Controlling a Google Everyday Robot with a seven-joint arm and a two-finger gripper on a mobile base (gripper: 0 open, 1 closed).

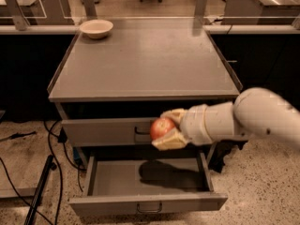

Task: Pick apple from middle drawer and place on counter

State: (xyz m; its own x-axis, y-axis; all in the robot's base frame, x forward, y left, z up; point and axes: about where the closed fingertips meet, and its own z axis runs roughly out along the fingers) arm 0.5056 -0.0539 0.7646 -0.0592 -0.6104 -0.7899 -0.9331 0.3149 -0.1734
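Observation:
My gripper (168, 128) is shut on the red-orange apple (162, 127) and holds it in the air. It hangs in front of the upper drawer's front panel, well above the floor of the open middle drawer (147, 202). The drawer floor is bare, with only the arm's shadow on it. The grey counter (145, 60) lies above and behind the apple. My white arm reaches in from the right.
A cream-coloured shallow bowl (96, 28) stands at the counter's back left corner. The upper drawer (112, 131) is pulled out slightly. Cables and a dark stand lie on the floor at the left. A pale-edged bench with clear panels runs behind the counter.

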